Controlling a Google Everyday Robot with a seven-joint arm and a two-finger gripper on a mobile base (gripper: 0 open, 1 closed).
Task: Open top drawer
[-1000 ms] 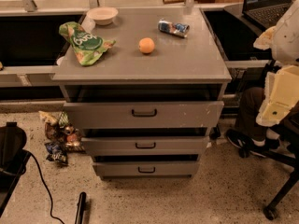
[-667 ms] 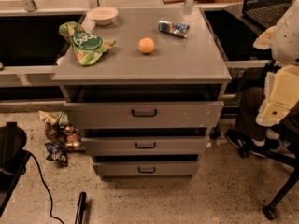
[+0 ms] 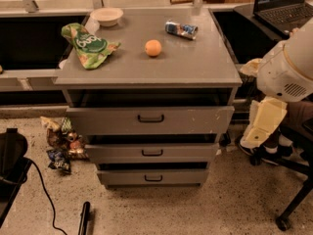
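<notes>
The top drawer is the widest grey front, just under the cabinet top, with a small black bar handle at its centre and whitish specks toward its right end. A dark gap shows above its front. Two shorter drawer fronts sit below it. My gripper, a cream-coloured part under the white arm housing, hangs to the right of the cabinet, level with the top drawer and apart from it. It touches nothing.
On the cabinet top lie a green chip bag, an orange, a can and a white bowl. Snack wrappers litter the floor at left. A chair base stands at right, a laptop behind.
</notes>
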